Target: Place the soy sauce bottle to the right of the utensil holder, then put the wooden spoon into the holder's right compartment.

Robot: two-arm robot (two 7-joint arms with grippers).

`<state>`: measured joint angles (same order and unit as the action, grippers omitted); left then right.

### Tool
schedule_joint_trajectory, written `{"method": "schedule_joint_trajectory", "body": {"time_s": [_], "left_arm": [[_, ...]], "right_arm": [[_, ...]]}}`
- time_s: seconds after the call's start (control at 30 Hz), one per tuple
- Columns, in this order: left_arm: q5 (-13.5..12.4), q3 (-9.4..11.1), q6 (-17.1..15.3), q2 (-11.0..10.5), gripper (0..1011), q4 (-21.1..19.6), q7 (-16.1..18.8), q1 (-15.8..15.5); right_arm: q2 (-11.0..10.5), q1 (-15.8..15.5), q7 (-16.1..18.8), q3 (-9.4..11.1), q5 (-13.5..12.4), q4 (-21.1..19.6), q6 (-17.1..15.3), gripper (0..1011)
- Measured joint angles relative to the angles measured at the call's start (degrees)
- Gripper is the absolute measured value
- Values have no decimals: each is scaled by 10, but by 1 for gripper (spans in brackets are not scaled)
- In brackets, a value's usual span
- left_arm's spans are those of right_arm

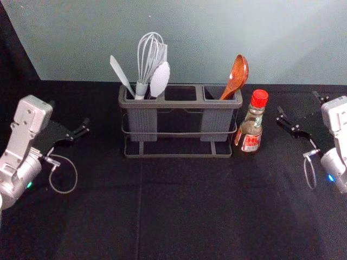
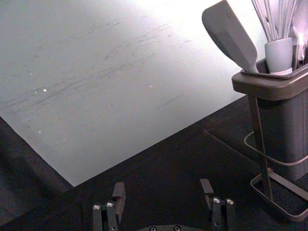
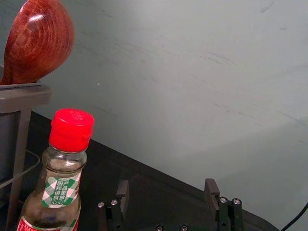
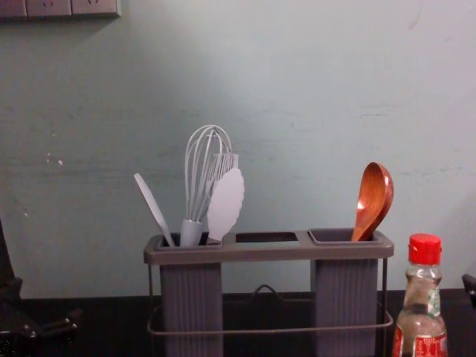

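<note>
My right gripper (image 3: 167, 185), fingers spread wide with nothing between them, hovers beside the bottle (image 1: 250, 129), which stands upright to its left; farther left, the spoon (image 1: 238, 73) leans in the right compartment of the holder (image 4: 268, 253). With both placements apparently made, my best move is a slow outward retreat, fingers kept apart, clearing the bottle before any lift or turn. My right arm angles forward and inward; my left gripper (image 2: 162, 186), open and empty, idles beyond the holder's far end.
</note>
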<state>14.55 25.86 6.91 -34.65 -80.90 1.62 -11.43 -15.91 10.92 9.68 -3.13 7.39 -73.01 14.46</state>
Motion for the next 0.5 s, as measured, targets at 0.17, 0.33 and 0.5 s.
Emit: {"method": "schedule_joint_trajectory", "body": {"time_s": [0.17,0.33,0.5], "left_arm": [[0,0,0,0,1011,0,0,0],[0,0,0,0,1011,0,0,0],[0,0,0,0,1011,0,0,0]], "right_arm": [[0,0,0,0,0,0,0,1002],[0,0,0,0,0,-1,1,1002],[0,0,0,0,0,-1,1,1002]]}}
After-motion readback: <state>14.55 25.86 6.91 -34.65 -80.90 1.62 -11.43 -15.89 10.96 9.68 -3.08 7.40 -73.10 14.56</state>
